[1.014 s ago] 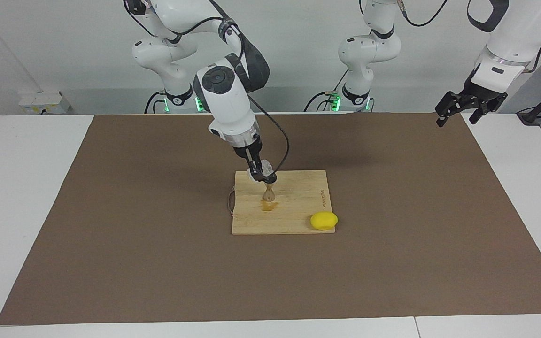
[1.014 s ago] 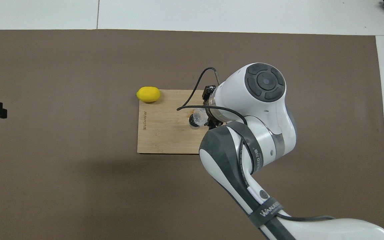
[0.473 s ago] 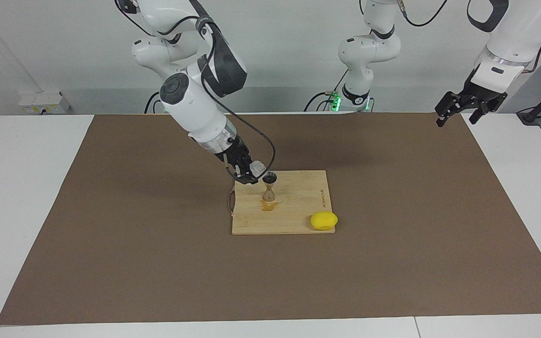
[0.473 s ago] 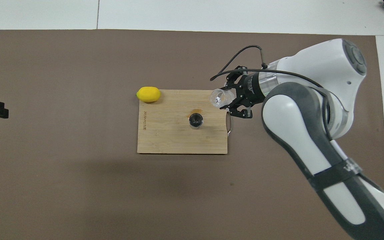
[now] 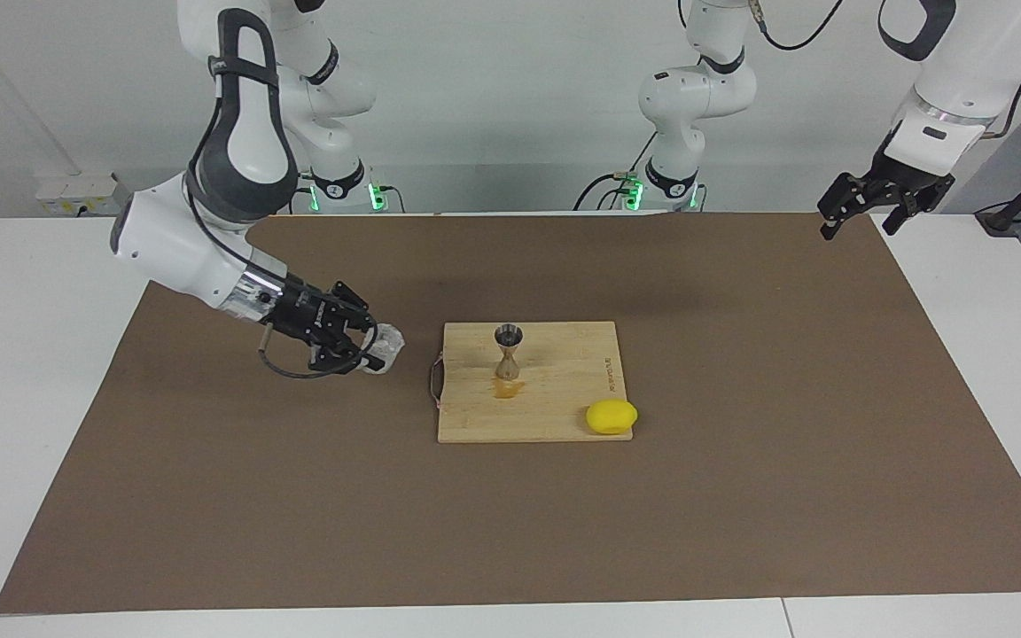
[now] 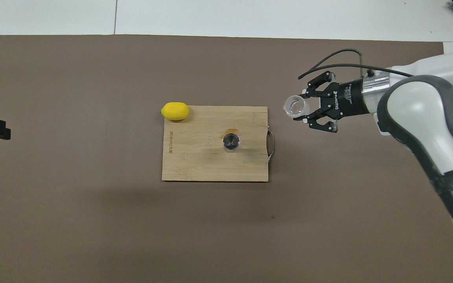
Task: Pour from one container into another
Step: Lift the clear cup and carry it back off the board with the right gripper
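From the facing camera, the right gripper (image 5: pixel 367 348) has moved off the wooden board (image 5: pixel 564 416) and now hangs over the brown mat (image 5: pixel 209 496), squeezing the glass cup (image 5: pixel 386 346). The metal jigger (image 5: pixel 508 352) stands on the board by a small spill (image 5: pixel 503 390), near a lemon (image 5: pixel 611 416). The left gripper (image 5: pixel 865 209) waits, fingers spread. From above, the right gripper (image 6: pixel 307 108) grips the cup (image 6: pixel 294 106) beside the board (image 6: pixel 195 165); the jigger (image 6: pixel 231 142) stands alone.
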